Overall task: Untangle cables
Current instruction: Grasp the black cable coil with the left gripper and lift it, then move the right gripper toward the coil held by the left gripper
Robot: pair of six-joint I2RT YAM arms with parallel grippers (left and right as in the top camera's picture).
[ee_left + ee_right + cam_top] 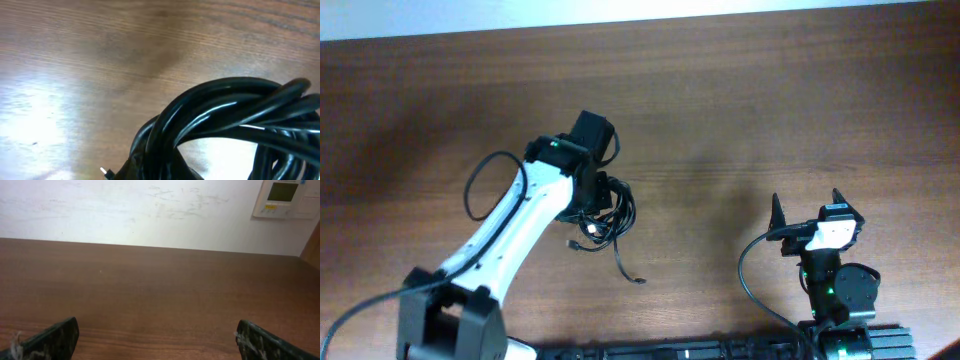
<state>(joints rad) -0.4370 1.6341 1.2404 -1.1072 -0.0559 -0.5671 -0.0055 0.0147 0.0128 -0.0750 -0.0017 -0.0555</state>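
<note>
The cables (617,212) (225,115) hang in a tight knot of glossy black loops above the tabletop, a little left of its middle, with one loose tail trailing toward the near edge to a small plug (640,281) and another plug end (573,243) poking out on the knot's left. The left gripper (597,198) hangs right over the bundle on its white arm; its jaws are nearly shut among the dark cords and have hold of the cables. In the left wrist view the smooth, round cords fill the near right corner, shiny with reflections, and a small pale-tipped plug (103,171) shows at the bottom edge. The wood-grain tabletop is bare to the far side and to the right of the knot, all the way to its pale far edge. The right gripper (807,200) (157,325) sits well apart at the near right, jaws spread wide and holding nothing, its dark, scuffed fingers (50,340) pointing toward the white wall (125,210).
</note>
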